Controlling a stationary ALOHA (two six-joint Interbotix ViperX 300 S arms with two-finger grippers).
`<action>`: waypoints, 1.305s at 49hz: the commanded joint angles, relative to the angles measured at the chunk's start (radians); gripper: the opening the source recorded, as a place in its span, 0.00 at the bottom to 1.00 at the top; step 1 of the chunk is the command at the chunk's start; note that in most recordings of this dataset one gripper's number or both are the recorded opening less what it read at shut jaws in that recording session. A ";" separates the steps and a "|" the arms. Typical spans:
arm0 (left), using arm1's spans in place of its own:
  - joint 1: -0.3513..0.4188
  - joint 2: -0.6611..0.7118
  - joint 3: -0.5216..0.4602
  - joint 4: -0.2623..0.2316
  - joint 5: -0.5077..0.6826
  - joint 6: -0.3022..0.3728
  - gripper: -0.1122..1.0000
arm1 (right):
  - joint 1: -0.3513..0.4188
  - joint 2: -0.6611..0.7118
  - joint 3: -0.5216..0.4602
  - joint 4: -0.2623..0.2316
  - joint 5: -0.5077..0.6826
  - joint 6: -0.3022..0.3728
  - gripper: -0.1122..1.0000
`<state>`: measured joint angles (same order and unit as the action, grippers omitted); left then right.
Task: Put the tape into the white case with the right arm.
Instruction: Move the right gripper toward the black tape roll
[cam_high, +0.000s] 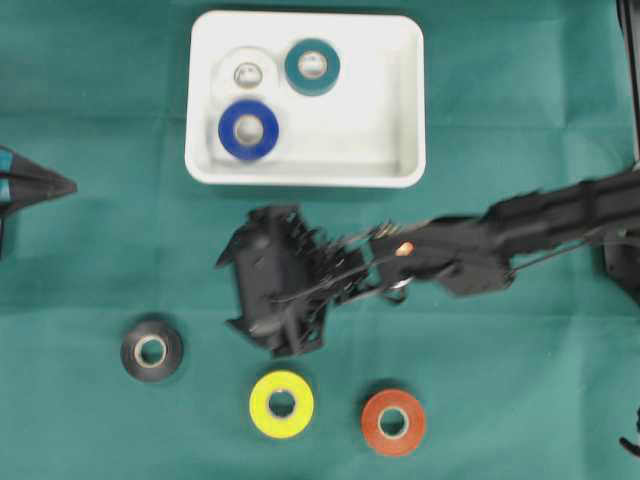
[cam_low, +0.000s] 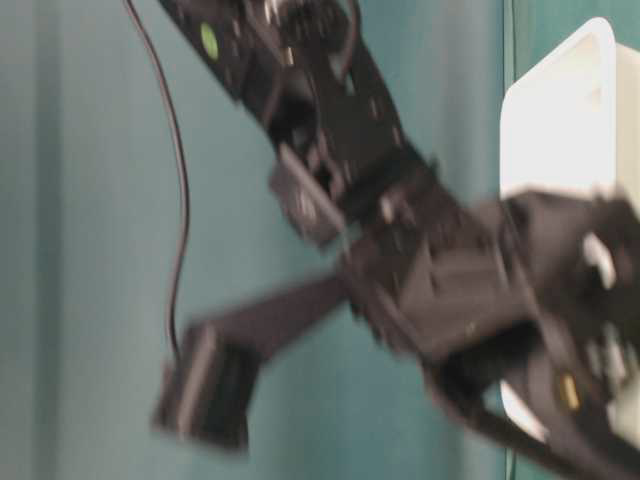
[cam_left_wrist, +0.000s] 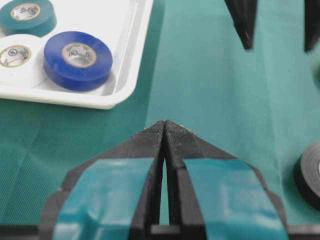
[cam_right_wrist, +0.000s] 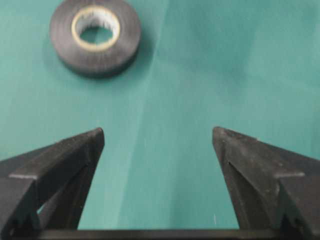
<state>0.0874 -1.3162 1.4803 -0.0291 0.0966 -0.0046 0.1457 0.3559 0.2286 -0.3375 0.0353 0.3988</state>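
Three tape rolls, white, teal and blue, lie flat in the white case, a shallow, glossy, round-cornered tray on a green woven cloth. Beyond the right gripper, whose pointed matte fingers stand wide apart and empty, lies a black roll; yellow and orange rolls rest beside it. Core printing is too small to read. The left gripper, teal-patched, has its ridged fingertips pressed together near the case's corner.
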 joint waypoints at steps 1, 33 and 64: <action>0.003 0.008 -0.009 0.000 -0.011 -0.002 0.11 | 0.008 0.011 -0.086 -0.002 0.011 0.002 0.64; 0.003 -0.005 -0.003 -0.002 -0.009 -0.003 0.11 | 0.018 0.229 -0.420 -0.002 0.097 0.064 0.64; 0.003 -0.034 0.003 0.000 -0.005 -0.003 0.11 | 0.046 0.299 -0.474 0.000 0.206 0.193 0.64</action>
<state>0.0874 -1.3576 1.4956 -0.0307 0.0951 -0.0061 0.1856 0.6734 -0.2132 -0.3390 0.2286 0.5890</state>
